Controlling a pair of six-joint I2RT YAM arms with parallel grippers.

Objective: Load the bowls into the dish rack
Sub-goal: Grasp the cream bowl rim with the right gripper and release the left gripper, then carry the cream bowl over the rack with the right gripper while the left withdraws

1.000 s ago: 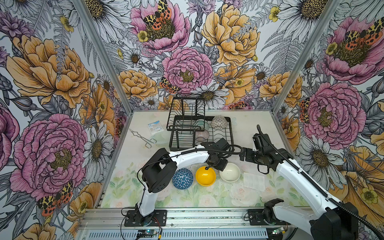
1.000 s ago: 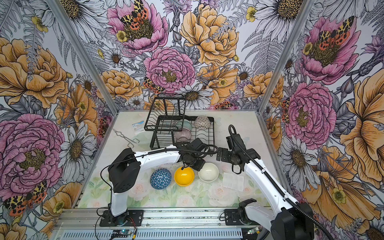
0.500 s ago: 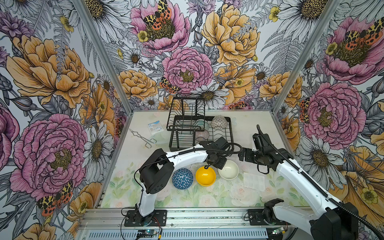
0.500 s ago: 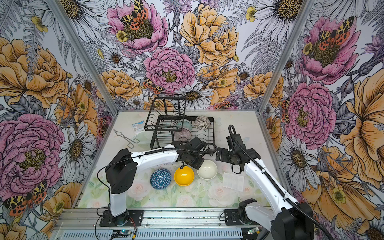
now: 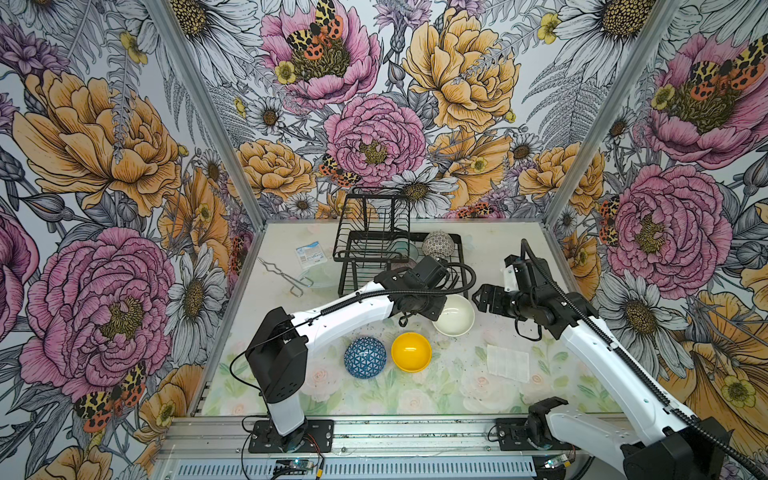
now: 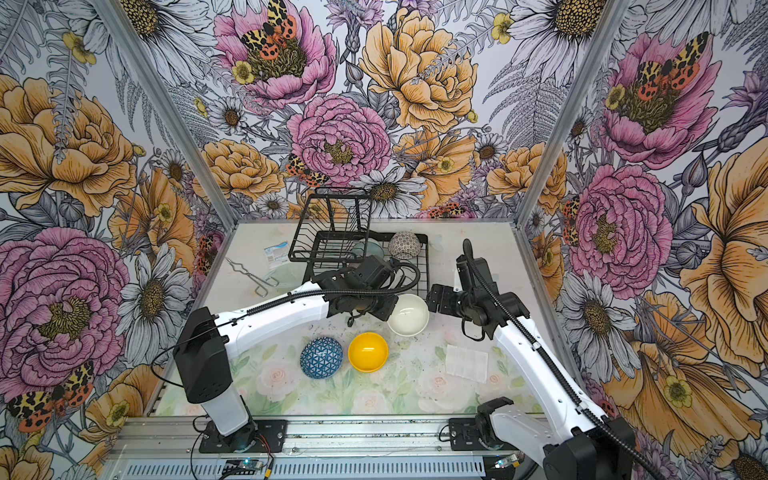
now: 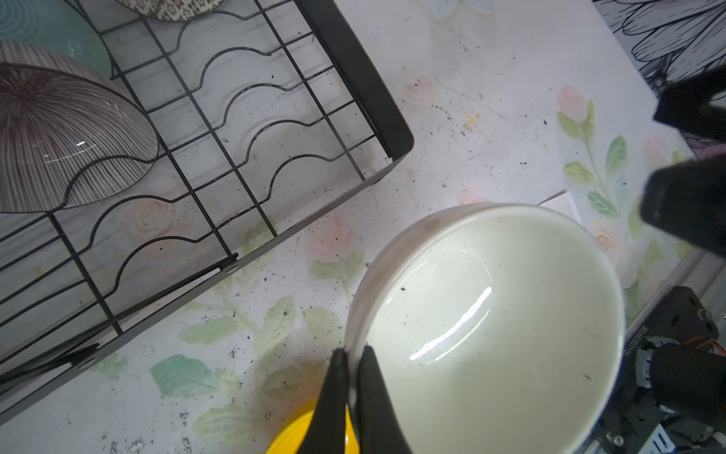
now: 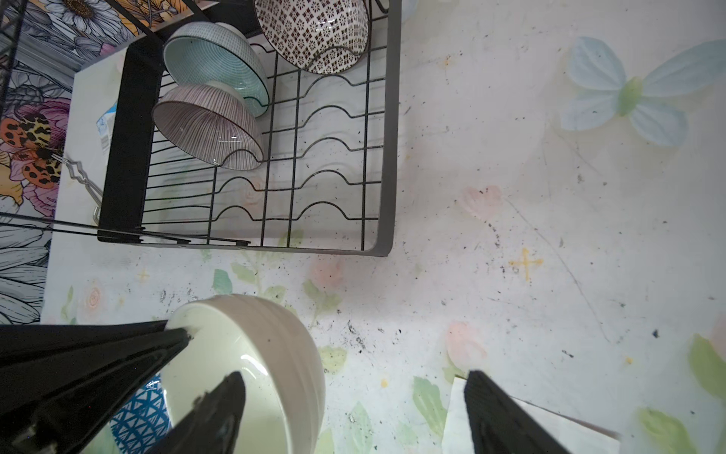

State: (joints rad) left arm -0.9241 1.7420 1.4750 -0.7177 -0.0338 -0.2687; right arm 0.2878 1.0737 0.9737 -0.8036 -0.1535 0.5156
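My left gripper [image 7: 352, 351] is shut on the rim of the cream-white bowl [image 7: 491, 334], holding it tilted just in front of the dish rack [image 5: 459, 249]. My right gripper [image 8: 353, 377] stands open at the bowl's [image 8: 251, 353] other side, one finger over its inside, the other out over the table. In the rack lie the teal bowl [image 8: 212, 55], the pink lined bowl [image 8: 204, 125] and the black-and-white bowl [image 8: 314, 35]. In both top views the blue bowl [image 5: 365, 356] sits upside down beside the yellow bowl [image 5: 411, 351], near the front.
Metal tongs [image 5: 286, 276] and a small packet [image 5: 309, 253] lie left of the rack. A white sheet [image 5: 508, 361] lies on the table under my right arm. The rack's raised wire tier [image 5: 374, 224] stands at its back left.
My left gripper has carried the cream-white bowl away from the yellow bowl, toward the rack's front edge. My right arm has risen a little and moved back.
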